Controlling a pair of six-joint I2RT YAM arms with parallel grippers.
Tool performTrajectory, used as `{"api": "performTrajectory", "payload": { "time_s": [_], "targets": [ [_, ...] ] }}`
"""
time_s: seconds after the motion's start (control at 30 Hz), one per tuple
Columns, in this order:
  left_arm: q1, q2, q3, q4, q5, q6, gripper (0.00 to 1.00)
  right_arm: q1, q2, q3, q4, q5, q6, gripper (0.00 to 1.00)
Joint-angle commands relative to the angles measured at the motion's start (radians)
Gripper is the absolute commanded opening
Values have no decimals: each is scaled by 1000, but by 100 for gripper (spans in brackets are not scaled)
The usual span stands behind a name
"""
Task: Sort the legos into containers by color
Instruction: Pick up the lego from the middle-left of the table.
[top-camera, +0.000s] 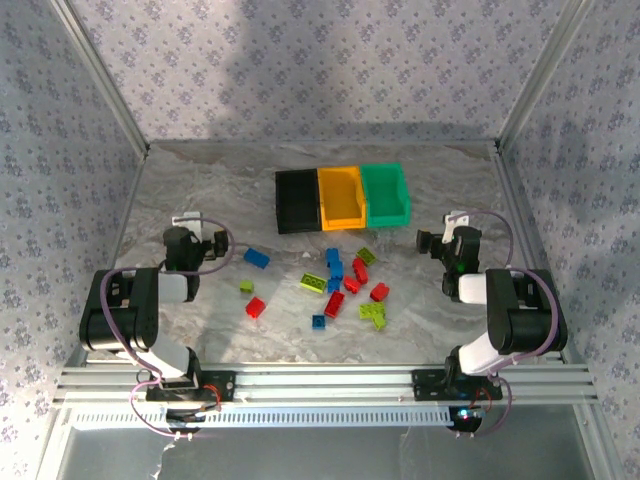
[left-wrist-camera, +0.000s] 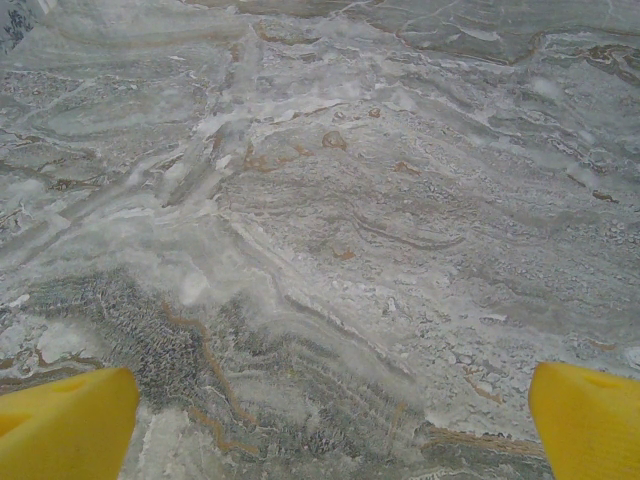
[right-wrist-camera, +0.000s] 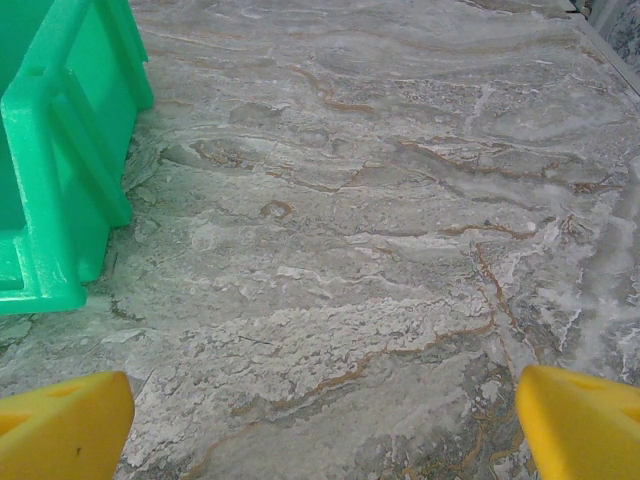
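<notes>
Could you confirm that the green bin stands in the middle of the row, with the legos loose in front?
Not quite: the orange-yellow bin is in the middle; the green bin ends the row on the right, per the top external view.

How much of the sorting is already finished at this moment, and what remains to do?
Nothing looks done: the black bin, orange bin and green bin seem empty. Nothing is in hand: the left gripper and right gripper are open over bare table. Everything is left: the red, blue and lime legos all lie loose in front of the bins.
</notes>
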Motion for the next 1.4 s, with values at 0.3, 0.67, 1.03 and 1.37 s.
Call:
{"api": "performTrajectory", "payload": {
  "time_s": [0.3, 0.67, 1.03, 1.37],
  "targets": [
    [0, -2, 22, 41, 0, 14, 100, -2, -3, 19, 10, -9, -15, 100],
    [0, -2, 22, 41, 0, 15, 100, -3, -3, 19, 10, -8, -14, 100],
    [1, -1, 23, 41, 2, 14, 100, -5, -2, 20, 7, -9, -13, 100],
    [-11, -2, 19, 45, -21, 21, 100, 34, -19, -9, 53, 38, -45, 100]
  ]
}}
